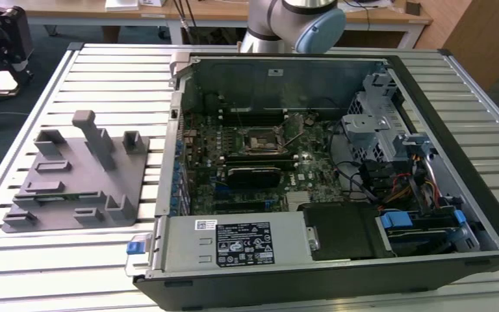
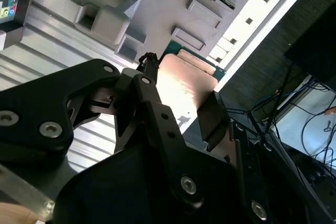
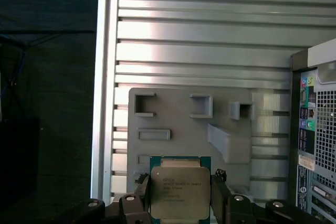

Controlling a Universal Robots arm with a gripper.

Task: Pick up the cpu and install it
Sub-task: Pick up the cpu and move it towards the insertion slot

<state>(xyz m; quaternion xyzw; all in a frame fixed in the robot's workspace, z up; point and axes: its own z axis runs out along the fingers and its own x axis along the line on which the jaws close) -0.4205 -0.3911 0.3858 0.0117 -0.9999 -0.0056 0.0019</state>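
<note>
Gripper's point(image 3: 180, 182) fingers point(image 3: 143, 191) pinch the cpu point(image 3: 180, 192) by two edges, above the grey fixture plate point(image 3: 173, 106) on the slatted metal desk point(image 3: 210, 35). Open PC case point(image 3: 315, 129) right beside it, dark carpet point(image 3: 47, 77) past the edge.

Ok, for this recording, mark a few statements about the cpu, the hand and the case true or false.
1. The computer case is open, its motherboard exposed. True.
2. The hand is shut on the cpu, fingers at two opposite edges. True.
3. The cpu is already seated in the case. False: the hand holds it over the grey fixture plate.
4. The fixture plate lies inside the case. False: it lies on the slatted table beside the case, on the exterior view's left.
</note>
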